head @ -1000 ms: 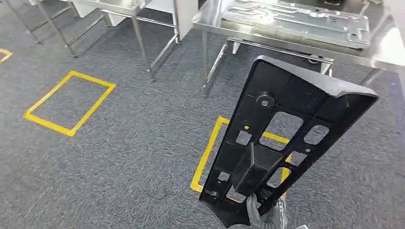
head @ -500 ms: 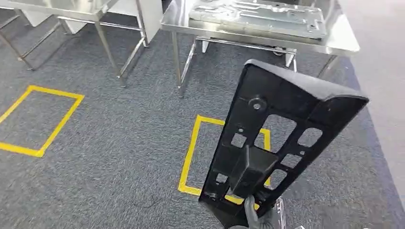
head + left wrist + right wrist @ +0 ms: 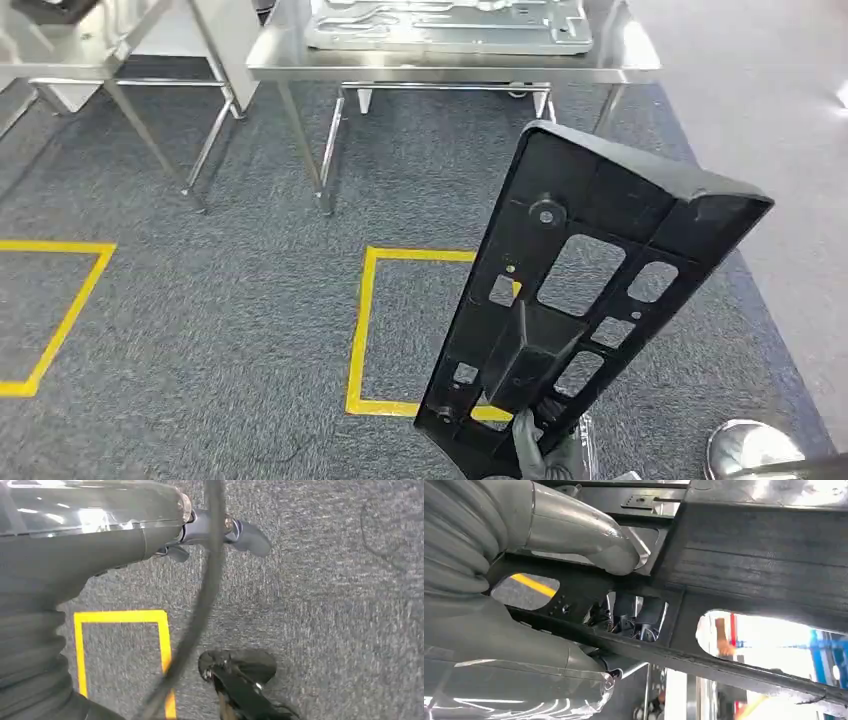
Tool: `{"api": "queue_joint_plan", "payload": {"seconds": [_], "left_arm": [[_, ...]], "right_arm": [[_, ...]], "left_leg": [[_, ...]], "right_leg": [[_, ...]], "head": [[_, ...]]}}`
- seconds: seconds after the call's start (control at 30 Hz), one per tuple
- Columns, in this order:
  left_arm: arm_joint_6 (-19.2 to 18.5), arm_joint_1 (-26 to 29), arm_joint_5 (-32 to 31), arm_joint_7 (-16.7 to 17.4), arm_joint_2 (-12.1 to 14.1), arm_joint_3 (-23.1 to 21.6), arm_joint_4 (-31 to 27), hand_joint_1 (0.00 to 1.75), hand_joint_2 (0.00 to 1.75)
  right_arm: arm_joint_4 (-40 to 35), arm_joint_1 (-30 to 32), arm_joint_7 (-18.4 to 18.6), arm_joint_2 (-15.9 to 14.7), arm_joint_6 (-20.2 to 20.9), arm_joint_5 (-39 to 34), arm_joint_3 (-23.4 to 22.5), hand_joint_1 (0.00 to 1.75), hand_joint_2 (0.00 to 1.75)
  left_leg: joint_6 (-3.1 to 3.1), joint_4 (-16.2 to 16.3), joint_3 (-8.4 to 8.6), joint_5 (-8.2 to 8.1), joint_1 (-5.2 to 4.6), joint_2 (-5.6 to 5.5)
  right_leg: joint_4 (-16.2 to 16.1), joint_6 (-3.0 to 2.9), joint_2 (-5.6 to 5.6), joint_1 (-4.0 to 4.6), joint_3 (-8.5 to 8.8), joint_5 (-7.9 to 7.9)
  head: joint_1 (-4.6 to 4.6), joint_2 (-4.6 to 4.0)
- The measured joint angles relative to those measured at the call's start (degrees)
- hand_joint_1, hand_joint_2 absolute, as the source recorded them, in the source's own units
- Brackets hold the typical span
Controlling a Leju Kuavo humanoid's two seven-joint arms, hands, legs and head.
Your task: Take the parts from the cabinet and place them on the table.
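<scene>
Gripping black plastic panel (image 3: 590, 300) at its lower end, right hand (image 3: 545, 455), fingers clamped on it; panel tilted up over yellow floor square (image 3: 365, 330). Left hand (image 3: 220, 530): open and empty. Beyond square, steel table (image 3: 450, 62) bearing metal plate (image 3: 450, 22).

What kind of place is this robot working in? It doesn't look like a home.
Probably a factory test floor or workshop. Steel tables stand on grey carpet marked with yellow tape squares, a pressed metal panel lies on one table, and the right hand carries a black plastic part.
</scene>
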Motion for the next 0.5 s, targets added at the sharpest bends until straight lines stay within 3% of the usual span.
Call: {"api": "queue_joint_plan", "payload": {"seconds": [0.03,0.07,0.1,0.17,0.23,0.33,0.37,0.4,0.43,0.5], "left_arm": [[0.0,0.11,-0.15,0.04,0.02,0.15,0.0,0.0,1.75],[0.0,0.19,-0.24,0.04,0.02,0.26,0.0,0.0,1.75],[0.0,0.18,-0.26,-0.13,0.02,0.28,0.0,0.0,1.75],[-0.13,0.09,-0.31,-0.61,0.04,0.35,0.0,0.0,1.75],[-0.13,0.03,-0.48,-0.88,0.2,0.44,0.0,0.0,1.75],[-0.13,-0.02,-0.9,-0.94,0.31,0.55,-0.02,0.0,1.75],[-0.15,-0.06,-1.01,-0.94,0.26,0.55,0.0,0.0,1.75],[-0.15,-0.06,-1.07,-0.94,0.26,0.55,-0.02,0.0,1.75],[-0.15,-0.02,-1.18,-0.94,0.28,0.55,-0.02,0.0,1.75],[-0.15,0.06,-1.31,-0.92,0.28,0.61,-0.02,0.0,1.75]], "right_arm": [[0.07,0.02,0.31,0.0,-0.75,0.44,0.0,1.75,1.75],[0.2,0.04,0.57,0.0,-1.32,0.9,-0.02,1.75,1.75],[0.24,0.09,0.74,0.0,-1.71,1.18,0.0,1.75,1.75],[0.24,0.08,0.79,0.0,-2.41,1.45,0.31,1.75,1.75],[0.22,-0.03,0.79,0.0,-3.18,1.51,0.7,1.75,1.75],[0.22,-0.05,0.83,0.0,-3.94,1.71,1.29,1.75,1.75],[0.11,-0.11,0.85,-0.02,-4.2,1.82,1.4,1.75,1.75],[0.09,-0.18,0.85,-0.02,-4.42,2.03,1.51,1.75,1.75],[0.09,-0.4,0.85,-0.11,-4.68,2.14,1.62,1.75,1.75],[0.13,-0.45,0.85,-0.2,-4.84,2.39,1.88,1.75,1.75]], "left_leg": [[-0.05,2.62,-1.59,-0.2,0.0,-0.06],[0.0,2.54,-2.02,1.04,0.0,-0.06],[0.14,-0.27,-1.23,3.53,0.0,-0.07],[0.63,-10.12,2.68,9.5,0.0,-0.26],[1.22,-14.27,4.18,9.32,-0.27,-0.87],[1.88,-14.06,4.01,9.48,-0.53,-0.8],[2.36,-14.78,4.52,9.8,0.21,-0.56],[2.47,-15.03,4.79,9.85,0.18,-0.53],[2.94,-15.07,4.87,9.8,0.19,-0.37],[3.09,-15.04,4.93,9.64,0.15,-0.03]], "right_leg": [[0.09,-0.06,0.51,0.09,0.1,-0.05],[0.16,-0.13,1.0,0.12,0.22,-0.13],[0.28,-0.04,1.4,0.13,0.39,-0.32],[0.57,0.27,1.93,0.13,0.9,-0.82],[1.06,0.88,2.26,0.53,0.83,-1.23],[0.53,1.71,2.31,0.24,0.81,-0.99],[0.81,2.13,2.15,0.44,0.86,-1.37],[2.16,2.51,1.26,0.35,0.38,-2.13],[5.51,2.75,0.75,0.18,-1.32,-4.04],[14.07,3.12,0.4,-0.2,-6.03,-7.58]], "head": [[0.02,0.0],[0.0,0.0],[0.0,0.0],[0.0,0.0],[0.02,0.0],[0.02,0.0],[0.0,0.0],[0.04,0.0],[0.0,0.0],[0.02,0.0]]}}
